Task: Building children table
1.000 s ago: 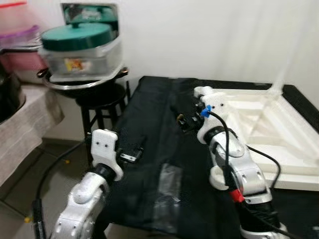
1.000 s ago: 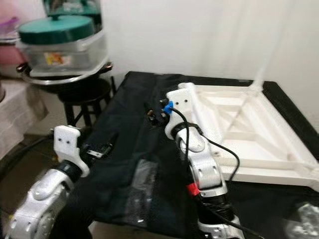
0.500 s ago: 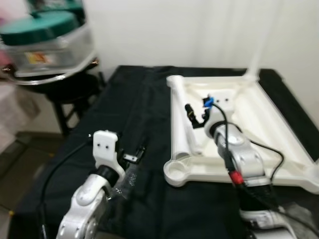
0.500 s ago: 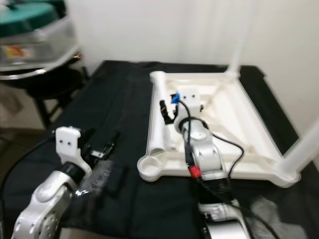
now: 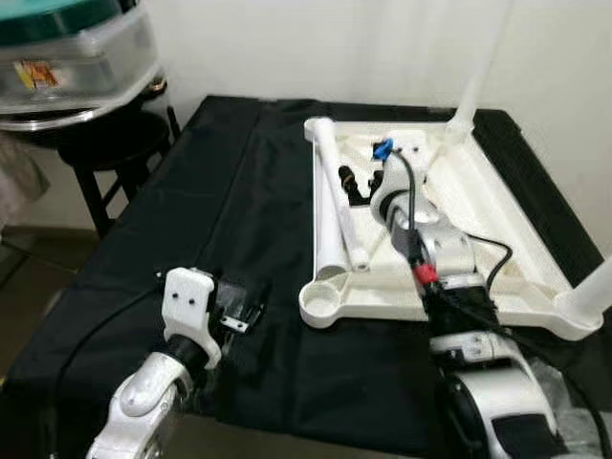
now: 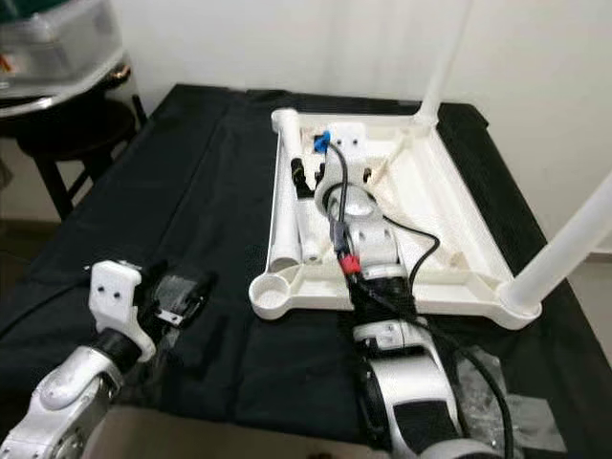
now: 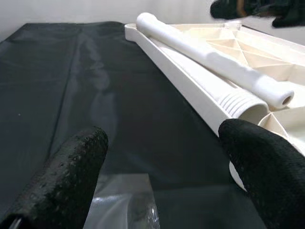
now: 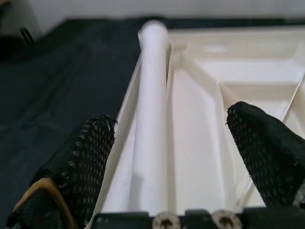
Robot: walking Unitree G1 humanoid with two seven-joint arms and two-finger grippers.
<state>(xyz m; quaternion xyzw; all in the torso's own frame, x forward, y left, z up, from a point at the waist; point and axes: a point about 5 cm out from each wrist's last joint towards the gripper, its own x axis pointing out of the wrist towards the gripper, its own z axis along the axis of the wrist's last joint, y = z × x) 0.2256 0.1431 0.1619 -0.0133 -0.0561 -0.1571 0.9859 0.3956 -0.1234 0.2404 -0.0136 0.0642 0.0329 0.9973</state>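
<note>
My right gripper (image 5: 352,184) hangs open over the loose leg (image 5: 332,191), which lies along the upturned tabletop (image 5: 497,215)'s left rim. I'd centre the fingers astride it before closing. My left gripper (image 5: 234,308) idles open above the black cloth (image 5: 220,191).

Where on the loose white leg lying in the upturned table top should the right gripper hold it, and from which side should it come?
Probably the plain middle of the leg, from above. It lies flat along the left rim of the table top, so fingers can straddle its round shaft crosswise. The right gripper hovers open beside it.
</note>
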